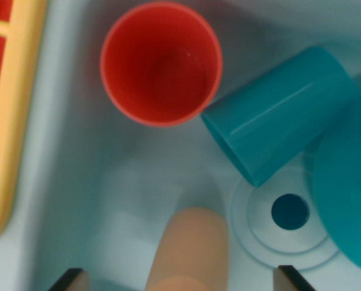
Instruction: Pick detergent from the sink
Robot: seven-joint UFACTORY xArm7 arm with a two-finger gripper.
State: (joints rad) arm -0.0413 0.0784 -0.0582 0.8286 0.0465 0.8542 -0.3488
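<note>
Tool (179, 280) wide open around detergent (189, 248), untouched.

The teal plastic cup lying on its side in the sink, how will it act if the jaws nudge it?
The teal plastic cup lies on its side, so a nudge would probably roll it across the pale blue sink floor. It looks hollow and thin-walled, so likely light. Its glossy surface suggests it could slip. The upright red plastic cup beside its rim might block rolling that way.
</note>
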